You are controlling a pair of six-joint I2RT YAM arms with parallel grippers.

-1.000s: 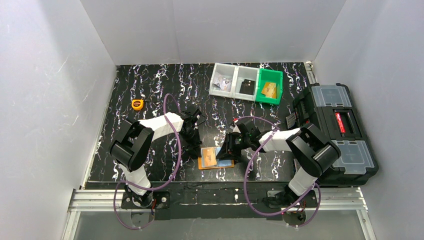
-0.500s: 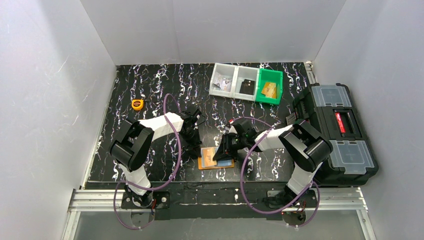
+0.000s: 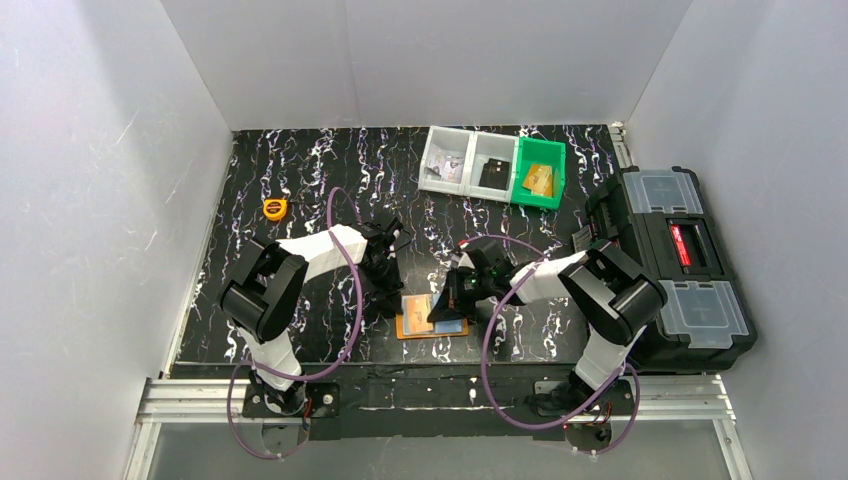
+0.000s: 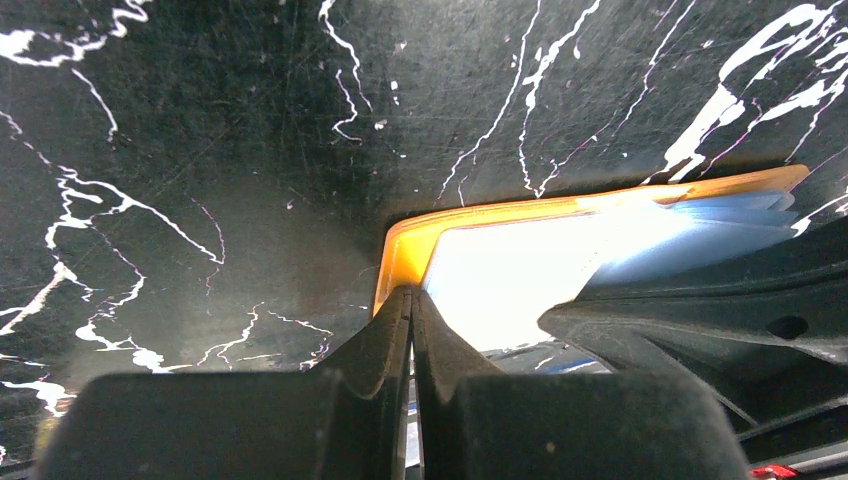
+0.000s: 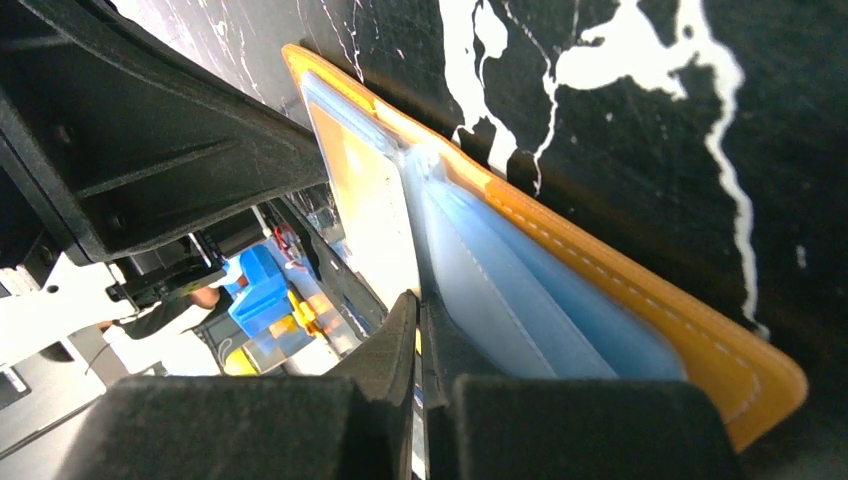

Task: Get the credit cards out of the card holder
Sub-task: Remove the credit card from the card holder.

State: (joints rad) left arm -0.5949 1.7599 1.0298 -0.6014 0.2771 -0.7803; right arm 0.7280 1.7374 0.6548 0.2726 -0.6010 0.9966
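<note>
The orange card holder (image 3: 404,327) lies open on the black mat near the front edge. Pale credit cards (image 3: 451,326) sit in its clear pockets, whitish and pale blue (image 5: 520,290) in the wrist views. My left gripper (image 3: 390,298) is shut, its tip (image 4: 411,295) resting on the holder's orange rim (image 4: 420,235) at the left corner. My right gripper (image 3: 443,308) reaches in from the right. Its jaws (image 5: 418,300) are shut at the holder's middle fold. A thin pale-yellow card edge shows between the pads.
A small yellow-orange tape measure (image 3: 274,208) lies at the left of the mat. Two white bins (image 3: 467,160) and a green bin (image 3: 540,172) holding small items stand at the back. A black toolbox (image 3: 680,265) fills the right side.
My right gripper slid left over the open card holder and its jaws closed at the middle fold. The left arm and the holder stayed where they were.
</note>
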